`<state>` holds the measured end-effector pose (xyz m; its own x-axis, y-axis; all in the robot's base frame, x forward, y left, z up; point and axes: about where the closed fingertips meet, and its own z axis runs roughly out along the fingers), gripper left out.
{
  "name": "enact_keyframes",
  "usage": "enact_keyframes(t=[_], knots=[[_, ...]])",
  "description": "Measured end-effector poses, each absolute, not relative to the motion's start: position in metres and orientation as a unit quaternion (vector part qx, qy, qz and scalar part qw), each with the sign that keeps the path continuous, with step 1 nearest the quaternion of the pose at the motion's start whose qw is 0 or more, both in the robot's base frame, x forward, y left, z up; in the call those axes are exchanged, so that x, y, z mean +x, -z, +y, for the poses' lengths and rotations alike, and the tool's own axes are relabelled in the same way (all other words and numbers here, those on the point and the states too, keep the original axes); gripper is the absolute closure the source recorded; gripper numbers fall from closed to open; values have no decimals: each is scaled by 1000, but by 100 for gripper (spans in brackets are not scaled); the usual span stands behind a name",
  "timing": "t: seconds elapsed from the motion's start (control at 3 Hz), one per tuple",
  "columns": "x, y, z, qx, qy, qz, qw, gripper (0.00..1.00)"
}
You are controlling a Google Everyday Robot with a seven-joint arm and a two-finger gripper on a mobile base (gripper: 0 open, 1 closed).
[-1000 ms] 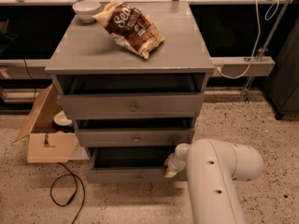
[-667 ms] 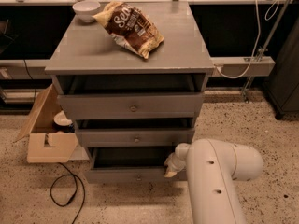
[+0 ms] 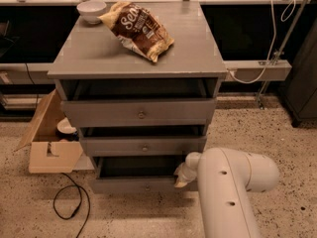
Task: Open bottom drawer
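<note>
My gripper (image 3: 181, 175) sits at the right end of the bottom drawer (image 3: 133, 185), which stands pulled out; whether it grips I cannot tell

You have a grey cabinet top (image 3: 198, 48) carrying a white bowl (image 3: 91, 10) (back left corner) and a brown chip bag (image 3: 138, 29) beside it; the gripper (image 3: 182, 175) sits well below, near the floor (image 3: 277, 133).
</note>
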<state>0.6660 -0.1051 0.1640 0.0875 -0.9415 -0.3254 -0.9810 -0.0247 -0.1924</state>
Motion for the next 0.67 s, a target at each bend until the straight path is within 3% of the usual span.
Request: enact_keyframes(t=[0.33, 0.67], knots=[[665, -163, -105, -714, -54, 673, 185, 7], [665, -163, -105, -714, -54, 673, 185, 0]])
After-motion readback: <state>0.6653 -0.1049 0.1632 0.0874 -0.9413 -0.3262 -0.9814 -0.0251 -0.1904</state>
